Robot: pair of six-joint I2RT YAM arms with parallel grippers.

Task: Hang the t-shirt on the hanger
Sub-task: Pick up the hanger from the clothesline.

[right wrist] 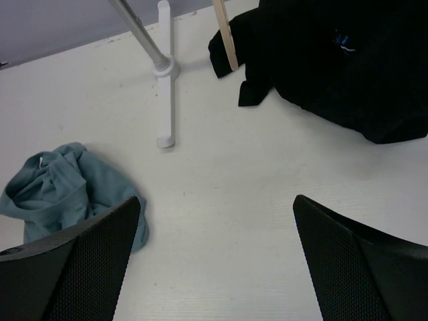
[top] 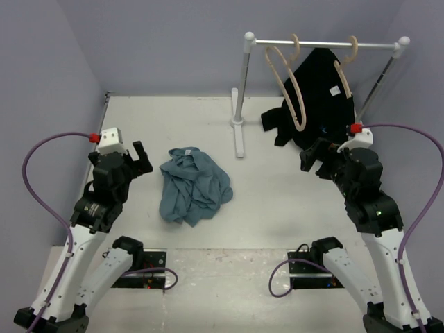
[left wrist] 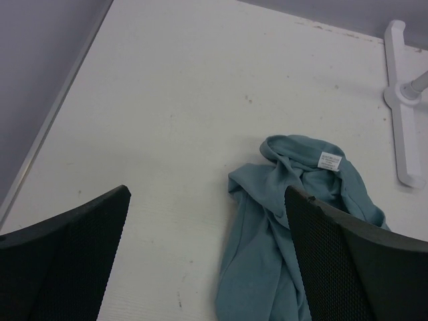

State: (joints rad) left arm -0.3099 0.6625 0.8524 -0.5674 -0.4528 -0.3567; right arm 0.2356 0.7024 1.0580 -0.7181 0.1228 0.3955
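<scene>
The task is at its starting condition: no step toward hanging is complete. The wrinkled slate-blue cotton t-shirt (top: 194, 184) lies in a crumpled heap on the white table (top: 277, 194), between the two arms and nearer the left one, with its neck label facing up in the left wrist view. The bare pale beige wooden hanger (top: 294, 97) hangs by its hook from the white garment rail (top: 326, 44) at the far right, well apart from the t-shirt. Beside it, a second beige hanger (top: 345, 69) carries a black garment (top: 319, 90) that drapes down onto the table. The left gripper (top: 137, 161) hovers just beside the heap with its fingers spread wide and nothing between them. The right gripper (top: 313, 161) sits near the black garment, also spread wide and empty. Remaining work, as judged here: grasp the t-shirt, open it out, bring it and the bare hanger together, and seat the shoulders on the hanger.
</scene>
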